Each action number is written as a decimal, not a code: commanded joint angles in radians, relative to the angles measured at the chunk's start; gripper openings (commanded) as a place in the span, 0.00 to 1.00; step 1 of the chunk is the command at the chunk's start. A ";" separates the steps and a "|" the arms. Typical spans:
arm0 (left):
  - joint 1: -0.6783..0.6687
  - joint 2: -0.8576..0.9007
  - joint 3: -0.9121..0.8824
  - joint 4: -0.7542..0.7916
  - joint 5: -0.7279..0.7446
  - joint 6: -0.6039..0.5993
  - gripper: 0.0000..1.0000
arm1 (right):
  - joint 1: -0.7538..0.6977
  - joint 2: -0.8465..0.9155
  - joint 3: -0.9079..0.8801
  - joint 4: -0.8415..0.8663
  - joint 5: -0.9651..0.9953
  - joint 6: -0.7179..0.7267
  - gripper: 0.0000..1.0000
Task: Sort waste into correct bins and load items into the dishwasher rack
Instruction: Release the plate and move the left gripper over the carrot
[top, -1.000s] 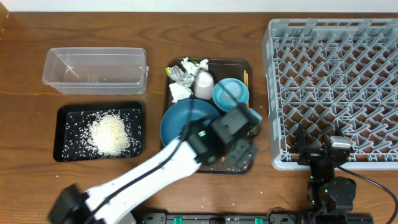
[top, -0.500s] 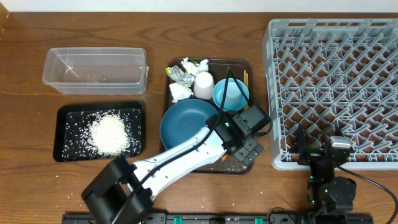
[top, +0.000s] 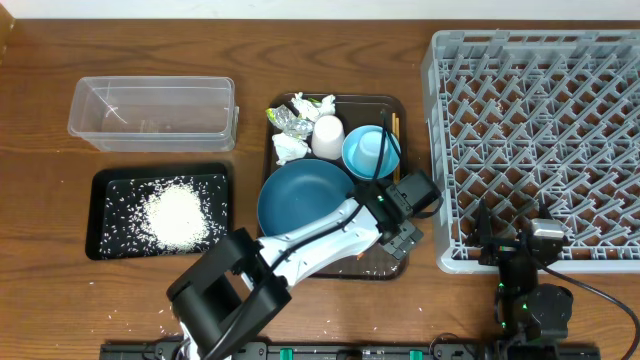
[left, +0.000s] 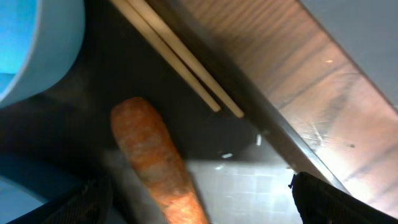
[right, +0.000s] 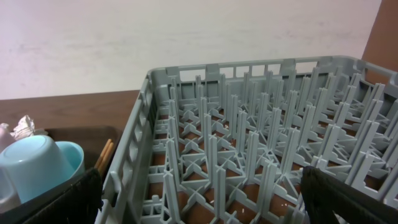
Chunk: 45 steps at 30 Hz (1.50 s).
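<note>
Evidently the overhead view shows the left gripper (top: 404, 226) low over the near right corner of the brown serving tray (top: 400, 104). The dark-blue dish (top: 300, 195) is just to its left and the light-blue bowl (top: 372, 150) lies beyond it. Only an orange tip of the carrot piece can be seen from here, as the wrist covers the rest. The right gripper (top: 500, 243) sits at the near edge of the dishwasher rack (top: 432, 150).

In the left wrist view, the carrot piece (left: 155, 165) lies on the tray floor between the two spread fingertips (left: 93, 199). The jaws stand wide apart and touch nothing. The chopsticks (left: 177, 59) lie just past the carrot's far end, close to the tray's raised edge.

The carrot looks small, light, moist and probably soft, so it may slip or squash. I would pinch gently across its thicker middle, and take care that the chopsticks are not caught.

The right wrist view has its fingers (right: 62, 199) parted wide with nothing between them, and the rack's upright pegs (right: 249, 143) stand straight ahead. A light-blue cup (right: 31, 165) shows off to the left.
</note>
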 joint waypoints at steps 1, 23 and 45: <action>0.000 0.014 0.010 0.006 -0.054 -0.005 0.94 | -0.014 0.003 -0.002 -0.004 0.010 -0.002 0.99; -0.052 0.107 0.010 0.017 -0.038 -0.168 0.86 | -0.014 0.003 -0.002 -0.004 0.010 -0.002 0.99; -0.053 0.000 0.011 -0.016 -0.039 -0.168 0.34 | -0.014 0.003 -0.002 -0.004 0.010 -0.002 0.99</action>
